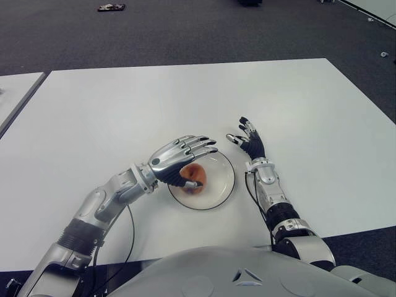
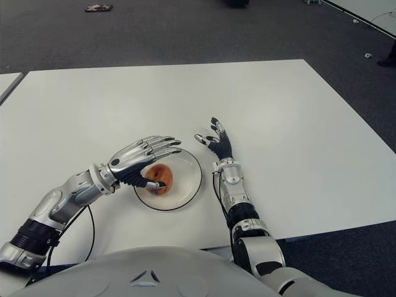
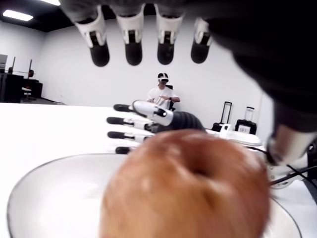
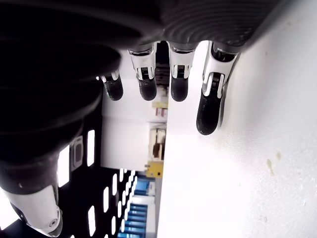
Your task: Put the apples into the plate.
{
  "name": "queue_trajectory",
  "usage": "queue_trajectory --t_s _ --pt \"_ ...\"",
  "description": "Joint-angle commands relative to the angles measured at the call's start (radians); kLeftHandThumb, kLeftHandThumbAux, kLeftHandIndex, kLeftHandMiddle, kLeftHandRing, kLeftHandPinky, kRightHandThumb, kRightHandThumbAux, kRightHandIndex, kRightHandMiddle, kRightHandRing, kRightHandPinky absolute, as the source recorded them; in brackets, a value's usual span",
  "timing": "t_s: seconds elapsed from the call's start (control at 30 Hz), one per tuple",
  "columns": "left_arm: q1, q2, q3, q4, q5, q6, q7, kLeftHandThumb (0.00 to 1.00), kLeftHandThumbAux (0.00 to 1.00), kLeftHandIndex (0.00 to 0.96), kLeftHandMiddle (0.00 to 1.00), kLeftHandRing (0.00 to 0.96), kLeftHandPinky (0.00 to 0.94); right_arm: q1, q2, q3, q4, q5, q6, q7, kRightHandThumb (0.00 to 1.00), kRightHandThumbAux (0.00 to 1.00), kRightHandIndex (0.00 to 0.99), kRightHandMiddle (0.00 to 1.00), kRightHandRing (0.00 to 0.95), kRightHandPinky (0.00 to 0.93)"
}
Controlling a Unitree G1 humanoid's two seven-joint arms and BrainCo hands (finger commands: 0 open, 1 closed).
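A reddish-orange apple (image 1: 193, 175) sits inside the clear glass plate (image 1: 224, 184) near the table's front edge. My left hand (image 1: 187, 158) hovers right over the apple, its fingers stretched flat above it and its thumb low beside the fruit. In the left wrist view the apple (image 3: 188, 188) fills the foreground in the plate (image 3: 44, 193), with the fingertips (image 3: 133, 52) apart from it above. My right hand (image 1: 246, 139) shows just right of the plate, fingers spread, holding nothing.
The white table (image 1: 185, 99) stretches far to the back and both sides. A second table edge (image 1: 15, 93) shows at the left. Dark carpet lies beyond, with a small object (image 1: 111, 7) on it. A seated person (image 3: 162, 93) wearing a headset is far behind.
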Motion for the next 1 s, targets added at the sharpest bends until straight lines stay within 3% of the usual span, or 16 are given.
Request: queue_trajectory --t_s 0.03,0.5,0.63,0.8,0.87,1.0 --pt "-0.001 0.006 -0.004 0.000 0.000 0.018 -0.019 0.064 0.274 0.000 0.000 0.000 0.000 0.033 0.004 0.003 0.048 0.004 0.053 0.009 0.118 0.708 0.000 0.020 0.071 0.152" --pt "0.001 0.001 0.013 0.007 -0.046 0.037 -0.022 0.052 0.286 0.000 0.000 0.000 0.000 0.031 0.004 0.004 0.048 0.005 0.054 0.015 0.120 0.710 0.000 0.019 0.068 0.139" --pt "-0.063 -0.006 0.071 0.067 -0.202 0.057 -0.043 0.052 0.292 0.000 0.000 0.000 0.000 0.030 0.003 0.007 0.052 0.000 0.053 0.011 0.110 0.701 0.000 0.016 0.059 0.121" --pt "-0.114 -0.060 0.185 0.146 -0.460 0.136 -0.055 0.056 0.306 0.000 0.000 0.000 0.000 0.024 0.003 0.008 0.062 -0.004 0.053 0.008 0.103 0.688 0.000 0.015 0.053 0.119" --pt "-0.119 -0.092 0.224 0.166 -0.527 0.168 -0.039 0.052 0.317 0.000 0.000 0.000 0.000 0.022 0.003 0.008 0.066 -0.005 0.053 0.006 0.102 0.686 0.000 0.015 0.052 0.120" --pt "-0.181 -0.199 0.323 0.281 -0.601 0.209 0.092 0.017 0.357 0.000 0.000 0.000 0.000 0.020 0.005 0.010 0.065 -0.006 0.058 0.005 0.104 0.681 0.000 0.010 0.048 0.119"
